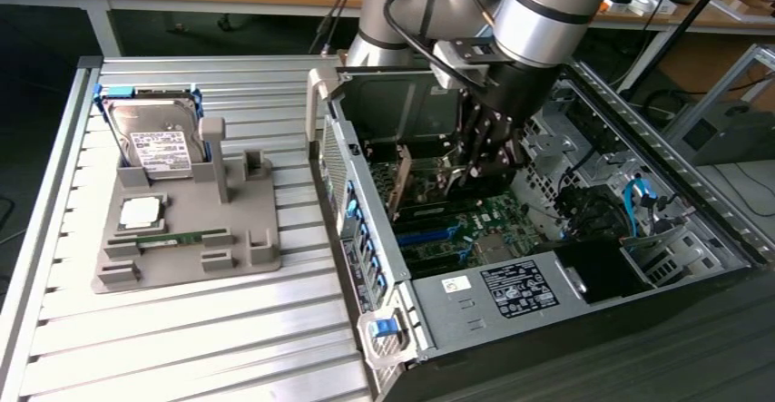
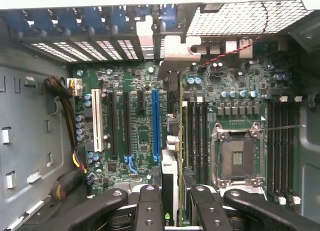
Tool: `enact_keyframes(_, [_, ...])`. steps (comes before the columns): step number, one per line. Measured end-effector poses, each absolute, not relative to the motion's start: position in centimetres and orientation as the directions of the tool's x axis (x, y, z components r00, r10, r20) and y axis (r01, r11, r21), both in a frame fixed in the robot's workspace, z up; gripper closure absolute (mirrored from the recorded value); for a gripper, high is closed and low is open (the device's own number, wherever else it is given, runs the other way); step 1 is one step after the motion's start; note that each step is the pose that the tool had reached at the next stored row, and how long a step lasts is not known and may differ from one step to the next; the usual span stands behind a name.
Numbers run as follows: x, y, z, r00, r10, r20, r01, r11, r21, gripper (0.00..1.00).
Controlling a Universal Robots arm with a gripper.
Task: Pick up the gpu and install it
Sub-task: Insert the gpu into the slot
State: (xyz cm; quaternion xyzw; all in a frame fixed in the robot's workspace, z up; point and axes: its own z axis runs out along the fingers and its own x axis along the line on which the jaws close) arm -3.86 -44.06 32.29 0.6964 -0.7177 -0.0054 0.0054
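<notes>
- Between the fingers of the gripper, the gpu stands on its edge. The jaws are partly closed and clamp the card from both faces, and its silvery bracket end points away from the gripper toward the case's rear wall.
- Directly under the gripper lies the green motherboard. The held card hangs over it, just beside a long blue slot. I cannot tell whether the card's lower edge sits in a slot.
- Beside the gripper, on the card's other side, are black slots and then the bare processor socket in its metal frame.
- Around the gripper is the open computer case, lying on its side. It holds the board, cable bundles and a power supply with a label.
- Well away from the gripper, toward the exterior view's left, a grey tray sits on the ribbed table. It holds an upright hard drive, a flat square chip and a slim green memory stick.
</notes>
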Motion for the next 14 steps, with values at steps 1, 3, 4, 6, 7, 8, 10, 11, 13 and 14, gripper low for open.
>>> enact_keyframes(1, [-3.9, -44.1, 32.2, -0.030, -1.000, -0.002, -0.999, 0.030, 0.015, 0.73])
enact_keyframes(3, [-3.9, -44.3, 32.1, -0.030, -0.999, -0.011, -0.999, 0.030, 0.016, 0.73])
enact_keyframes(4, [-3.9, -44.4, 32.1, -0.030, -0.999, -0.019, -0.999, 0.030, 0.016, 0.73])
enact_keyframes(6, [-3.9, -44.5, 32.0, -0.030, -0.999, -0.031, -0.999, 0.030, 0.016, 0.73])
enact_keyframes(7, [-3.9, -44.6, 32.0, -0.030, -0.999, -0.035, -0.999, 0.030, 0.016, 0.73])
enact_keyframes(8, [-3.9, -44.8, 32.0, -0.030, -0.999, -0.036, -0.999, 0.030, 0.016, 0.73])
enact_keyframes(10, [-4.0, -45.1, 32.0, -0.030, -0.999, -0.036, -0.999, 0.030, 0.016, 0.73])
enact_keyframes(11, [-4.0, -45.2, 31.9, -0.030, -0.999, -0.036, -0.999, 0.030, 0.016, 0.73])
enact_keyframes(13, [-4.2, -45.4, 31.9, -0.030, -0.999, -0.036, -0.999, 0.030, 0.016, 0.73])
enact_keyframes(14, [-4.2, -45.5, 31.9, -0.030, -0.999, -0.036, -0.999, 0.029, 0.016, 0.73])
